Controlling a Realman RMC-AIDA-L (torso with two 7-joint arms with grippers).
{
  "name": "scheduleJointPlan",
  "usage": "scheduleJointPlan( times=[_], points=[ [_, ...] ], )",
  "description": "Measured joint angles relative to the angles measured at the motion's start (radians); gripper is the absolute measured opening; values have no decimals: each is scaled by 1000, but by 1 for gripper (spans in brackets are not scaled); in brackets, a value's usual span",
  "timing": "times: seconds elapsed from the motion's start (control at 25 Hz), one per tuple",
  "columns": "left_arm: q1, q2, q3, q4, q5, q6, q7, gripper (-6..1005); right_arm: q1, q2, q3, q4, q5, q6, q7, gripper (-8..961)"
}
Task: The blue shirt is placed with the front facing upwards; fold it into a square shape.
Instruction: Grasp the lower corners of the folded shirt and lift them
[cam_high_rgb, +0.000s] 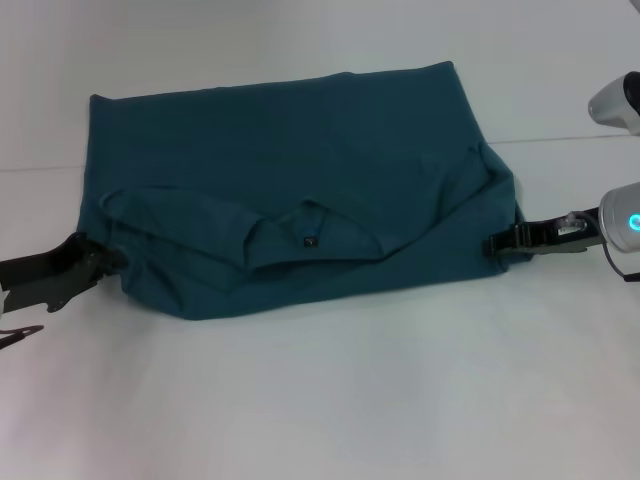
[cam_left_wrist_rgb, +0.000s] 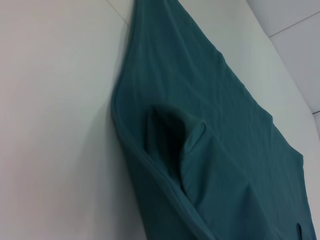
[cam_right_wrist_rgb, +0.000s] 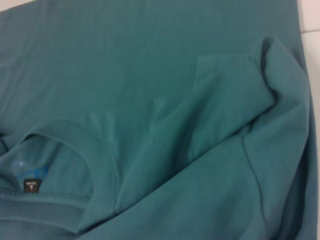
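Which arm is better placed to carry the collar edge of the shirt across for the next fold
Neither alone, probably. The left gripper sits at the blue shirt's left near corner, the right gripper at its right edge, so each fits its own side.

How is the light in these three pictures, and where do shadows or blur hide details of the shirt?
Head view: even, soft light, a faint shadow under the near edge of the blue shirt. Left wrist view: the table is bright and washed, and the sleeve fold is dark inside. Right wrist view: slightly soft, so the neck label print cannot be read.
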Motion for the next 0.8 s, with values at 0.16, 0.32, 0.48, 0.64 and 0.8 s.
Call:
scheduleJointPlan(
  times=[0.16,0.32,0.48,0.64,0.8],
  points=[
    [0,-2,0,0,0,0,0,49,1,-6,2,-1,-1,-1,4,393],
    [0,-2,-1,0,0,0,0,48,0,-8,5,-1,-1,0,5,225],
    [1,-2,-2,0,0,0,0,48,0,-9,0,0,-3,4,17,157],
    [1,-2,-2,2,0,0,0,48,0,-11,0,-2,-12,5,48,88],
    [4,1,4,10,7,25,11,48,-10,-20,6,-31,-14,-40,68,49]
  ],
)
